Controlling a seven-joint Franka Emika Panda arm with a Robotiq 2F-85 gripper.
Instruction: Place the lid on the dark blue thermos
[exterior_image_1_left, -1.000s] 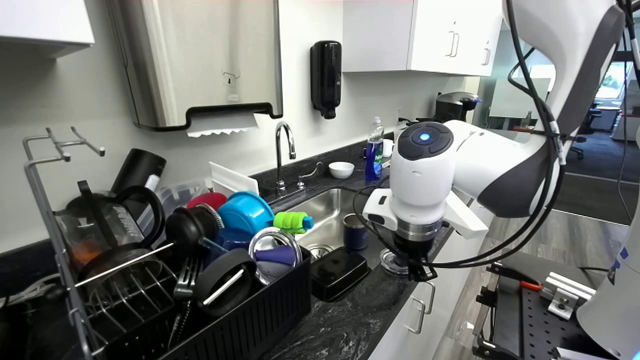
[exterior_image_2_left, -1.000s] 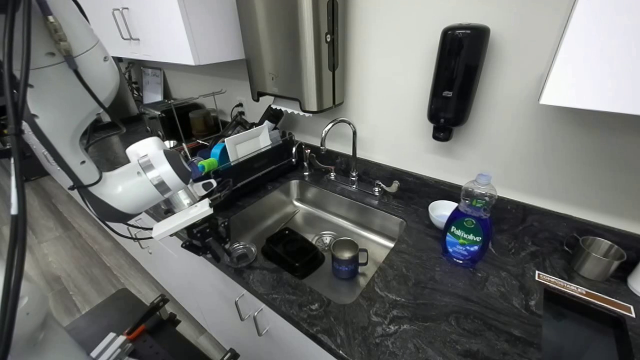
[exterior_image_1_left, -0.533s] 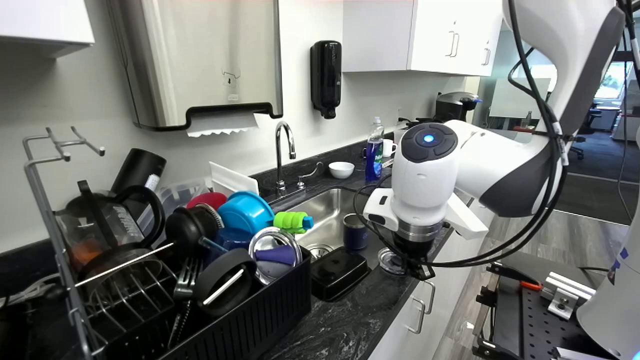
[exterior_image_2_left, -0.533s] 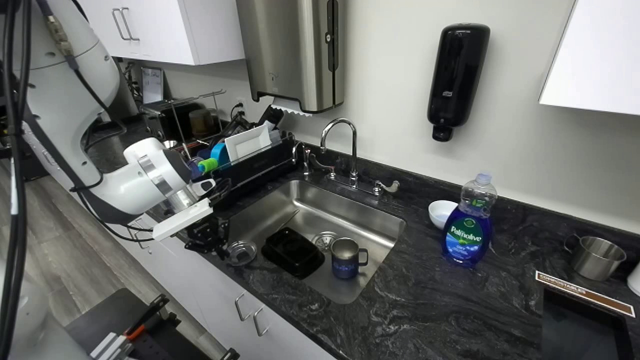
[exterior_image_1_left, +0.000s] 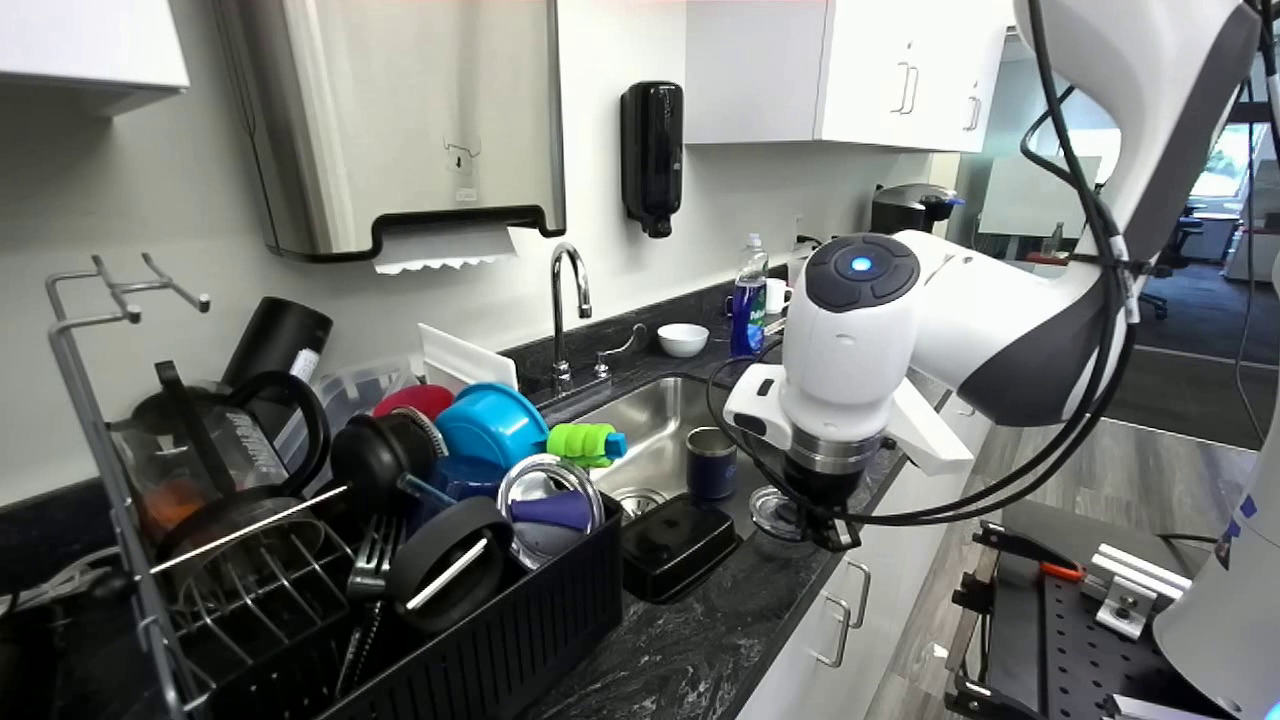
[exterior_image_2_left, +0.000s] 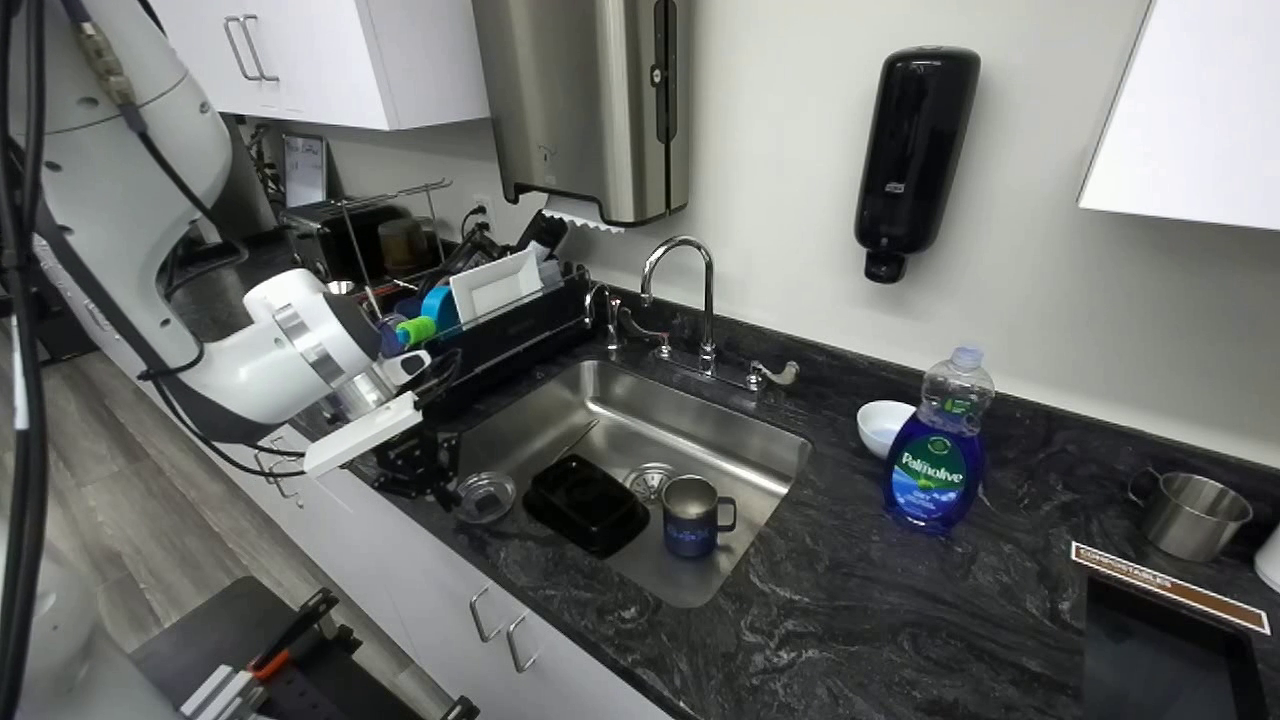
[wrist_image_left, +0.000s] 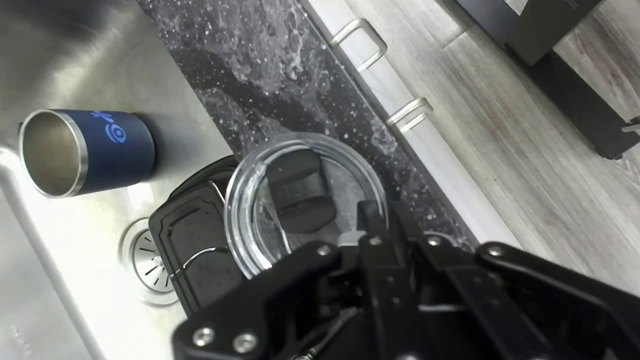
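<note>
Two fingertips of the gripper (wrist_image_left: 388, 217), just right of the middle of the frame in the wrist view, are drawn nearly together, and the right-hand rim of the lid (wrist_image_left: 302, 197) is pinched between them. Compared with a second ago, gripper and lid have been shifted slightly upward in the frame in both exterior views (whether the lid is wholly clear of the counter (exterior_image_2_left: 850, 610) cannot be told). In the wrist view a black dish (wrist_image_left: 200, 245) is partly hidden by the lid. Toward the left of that frame the dark blue thermos (wrist_image_left: 120, 155) is seen, its mouth uncovered; in both exterior views it is stood upright in the sink (exterior_image_2_left: 690, 435), unmoved. In an exterior view a soap bottle (exterior_image_2_left: 935, 475) is seen toward the right of the frame, likewise unmoved.
</note>
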